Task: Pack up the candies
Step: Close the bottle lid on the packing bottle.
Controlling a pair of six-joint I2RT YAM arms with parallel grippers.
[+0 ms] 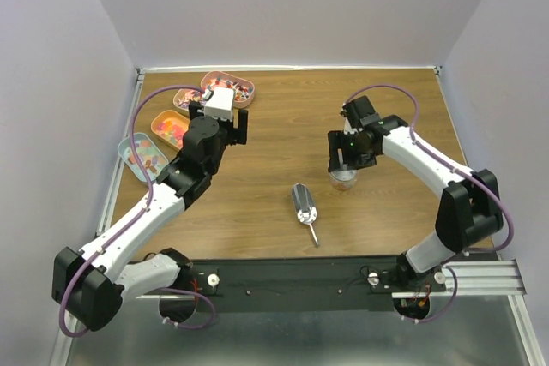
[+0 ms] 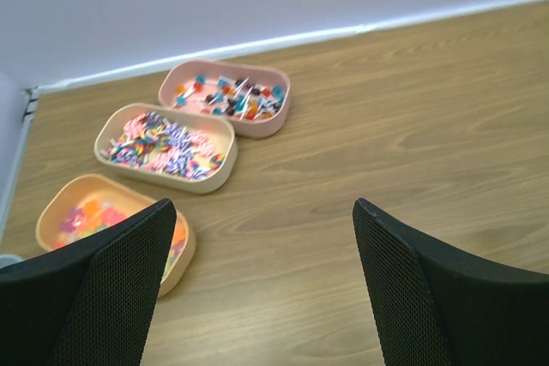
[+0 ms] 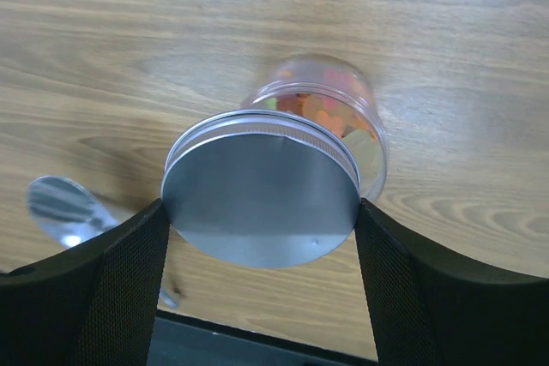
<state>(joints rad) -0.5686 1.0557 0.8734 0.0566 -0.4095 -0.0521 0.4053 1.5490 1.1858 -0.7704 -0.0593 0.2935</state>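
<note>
**Right gripper [image 3: 260, 207] pinches jar lid**

Its fingers [image 3: 129, 280] clamp the round silver lid [image 3: 257, 195] over the clear jar [image 3: 364, 139], with orange and pink candies [image 3: 322, 109] inside. The left gripper [image 2: 262, 216] hangs wide apart near oval tins [image 2: 214, 179] of sweets on the wooden table [image 2: 412, 109].

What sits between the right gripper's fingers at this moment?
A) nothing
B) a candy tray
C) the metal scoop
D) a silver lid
D: the right wrist view shows the silver lid between the right gripper's fingers, both against its rim, above the clear jar of candies; the scoop lies apart.
</note>
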